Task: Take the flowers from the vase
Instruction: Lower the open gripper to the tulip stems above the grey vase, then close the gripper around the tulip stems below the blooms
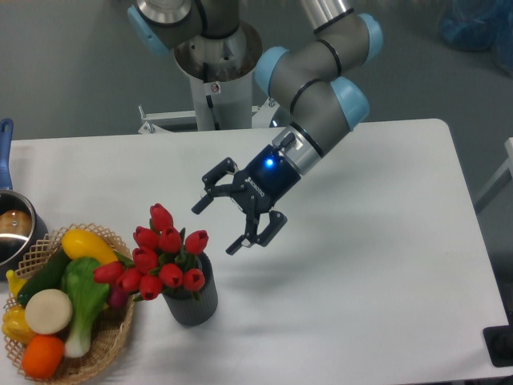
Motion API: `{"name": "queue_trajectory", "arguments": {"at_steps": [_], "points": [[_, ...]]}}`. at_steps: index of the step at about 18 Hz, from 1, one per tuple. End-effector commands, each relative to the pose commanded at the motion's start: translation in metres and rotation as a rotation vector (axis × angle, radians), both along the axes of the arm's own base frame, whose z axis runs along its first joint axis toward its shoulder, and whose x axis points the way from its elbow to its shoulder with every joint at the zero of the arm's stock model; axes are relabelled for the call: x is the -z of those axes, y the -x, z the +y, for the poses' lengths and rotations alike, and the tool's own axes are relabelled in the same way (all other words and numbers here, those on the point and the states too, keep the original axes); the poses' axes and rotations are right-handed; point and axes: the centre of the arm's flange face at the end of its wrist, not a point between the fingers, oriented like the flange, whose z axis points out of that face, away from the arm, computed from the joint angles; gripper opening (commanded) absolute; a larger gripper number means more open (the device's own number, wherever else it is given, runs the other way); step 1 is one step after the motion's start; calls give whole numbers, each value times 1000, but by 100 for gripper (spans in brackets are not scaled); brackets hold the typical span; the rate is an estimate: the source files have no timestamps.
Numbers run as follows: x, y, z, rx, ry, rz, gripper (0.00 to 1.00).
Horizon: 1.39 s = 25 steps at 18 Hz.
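Note:
The flowers (160, 255), a bunch of red tulips with green leaves, stand in the vase (192, 301), a small dark grey ribbed cylinder near the table's front left. My gripper (222, 224) hangs above the table just up and to the right of the bunch. Its two black fingers are spread open and hold nothing. One fingertip (202, 205) points toward the tulips from above, the other (240, 244) is to the right of the blooms. The stems are hidden inside the vase.
A wicker basket (96, 353) with colourful vegetables sits at the front left, touching the flowers' left side. A steel pot (14, 228) with a blue handle is at the left edge. The arm's base stands behind the table.

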Motion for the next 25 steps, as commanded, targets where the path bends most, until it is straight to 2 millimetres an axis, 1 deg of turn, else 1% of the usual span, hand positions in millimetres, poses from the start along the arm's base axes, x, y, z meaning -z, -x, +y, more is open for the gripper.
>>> {"name": "queue_trajectory", "arguments": {"at_steps": [2,4,6,8,12,15,18,25], "points": [[5,2,8,11,3,-2,100],[7,-2,15,24,3,-5,100],[8,0,18,28,2,-4,100],[9,-3,27,43,2,-3,100],[17,-5,31,51,9,-11,100],[18,-13,37,68,11,-8,100],[23,-14,38,74,14,-5,100],[22,-24,46,94,11,-3,100]]}}
